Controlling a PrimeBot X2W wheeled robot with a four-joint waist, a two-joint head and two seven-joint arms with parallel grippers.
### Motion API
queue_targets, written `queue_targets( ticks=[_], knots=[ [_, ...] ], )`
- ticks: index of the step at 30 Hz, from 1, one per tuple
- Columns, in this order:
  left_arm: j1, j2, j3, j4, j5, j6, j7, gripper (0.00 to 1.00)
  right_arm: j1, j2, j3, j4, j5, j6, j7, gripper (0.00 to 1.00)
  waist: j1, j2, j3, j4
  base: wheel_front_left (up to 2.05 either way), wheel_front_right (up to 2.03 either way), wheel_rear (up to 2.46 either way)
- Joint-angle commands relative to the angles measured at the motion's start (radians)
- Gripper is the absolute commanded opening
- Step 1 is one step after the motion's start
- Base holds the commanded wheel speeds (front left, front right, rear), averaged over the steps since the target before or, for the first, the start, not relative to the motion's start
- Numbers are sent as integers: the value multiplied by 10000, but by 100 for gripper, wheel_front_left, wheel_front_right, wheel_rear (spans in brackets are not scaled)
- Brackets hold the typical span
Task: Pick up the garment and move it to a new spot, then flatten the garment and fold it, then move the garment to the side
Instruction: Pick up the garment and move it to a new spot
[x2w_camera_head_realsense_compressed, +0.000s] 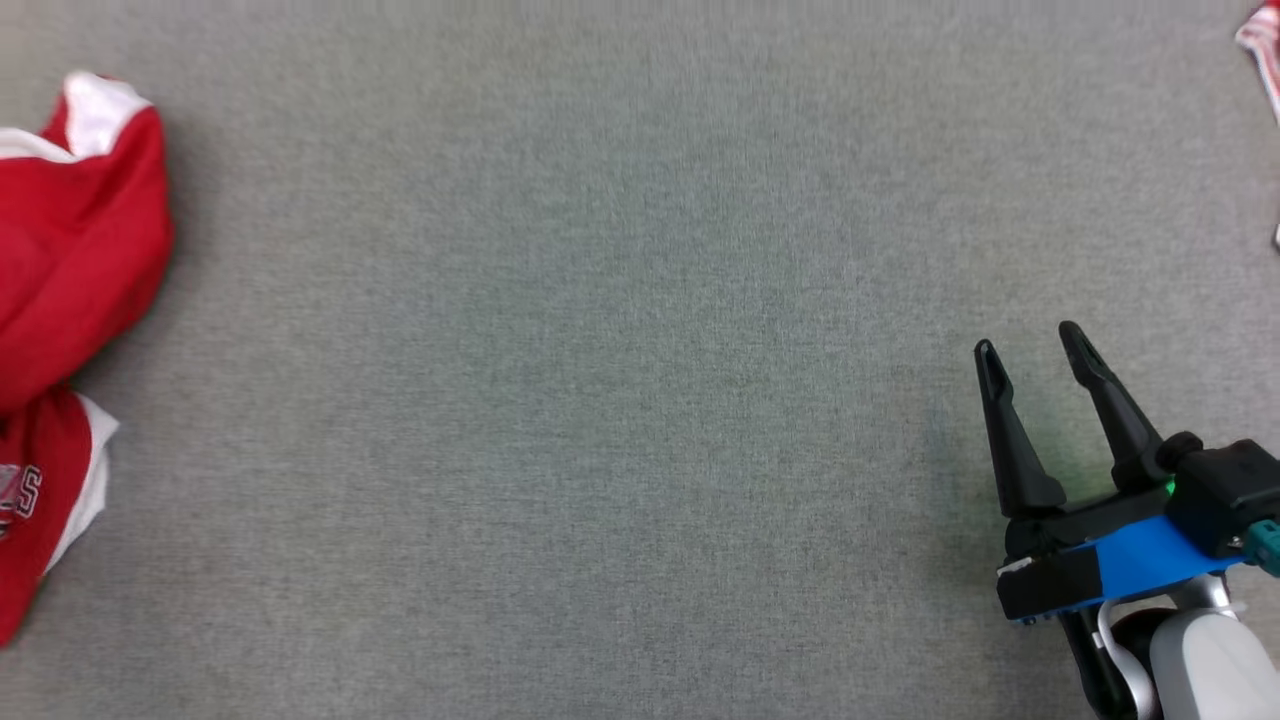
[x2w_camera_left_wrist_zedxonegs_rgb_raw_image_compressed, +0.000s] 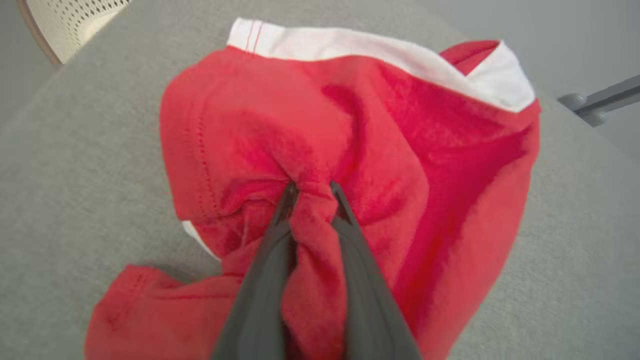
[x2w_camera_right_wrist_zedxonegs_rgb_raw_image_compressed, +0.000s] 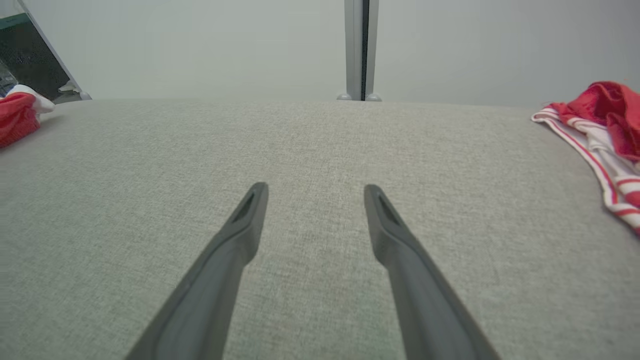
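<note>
Grey fabric surface (x2w_camera_head_realsense_compressed: 600, 350), red garment (x2w_camera_head_realsense_compressed: 70, 300) (bunched) left, striped cloth (x2w_camera_right_wrist_zedxonegs_rgb_raw_image_compressed: 610, 150) right

Right gripper (x2w_camera_head_realsense_compressed: 1029, 337) has long tapered black fingers (x2w_camera_head_realsense_compressed: 1015, 450), blue plate (x2w_camera_head_realsense_compressed: 1150, 555), black housing (x2w_camera_head_realsense_compressed: 1225, 490), teal plug (x2w_camera_head_realsense_compressed: 1265, 545), tiny green light (x2w_camera_head_realsense_compressed: 1169, 487), pale forearm (x2w_camera_head_realsense_compressed: 1210, 665).

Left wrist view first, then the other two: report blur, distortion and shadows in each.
Left wrist view: the red shirt looks soft and smeared toward its lower right, pinched in the left claw; the grey surface bulges, wide-angle. Right wrist view: sharp weave near the right claw, far edge bowed. Head view: flat even light, soft shadow beside the shirt, green glow by the right claw's base.
</note>
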Motion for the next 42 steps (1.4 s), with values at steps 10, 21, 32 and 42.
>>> queue_targets(
  ticks=[10, 21, 32, 42],
  knots=[
    [-998, 704, -736, -2902, 783, -331, 118, 0, 510, 288, 108, 886, 280, 2, -394, 100, 0, 0, -2501, 190, 0, 0, 0],
    [-2285, -251, -2544, -5763, 857, -421, 1154, 0, 1019, 588, 224, 1229, 427, 2, -488, 100, 0, 0, -3995, -658, 0, 0, 0],
    [-1683, -2082, -4582, -5697, 868, -582, 827, 0, 889, 624, 251, 1017, 468, 2, -372, 100, 0, 0, -3730, -2307, 0, 0, 0],
    [-136, -3039, -6133, -2678, 2117, -750, -1220, 0, 695, 692, 374, 996, 536, 3, -534, 100, 0, 0, -3167, -3421, 0, 0, 0]
  ],
)
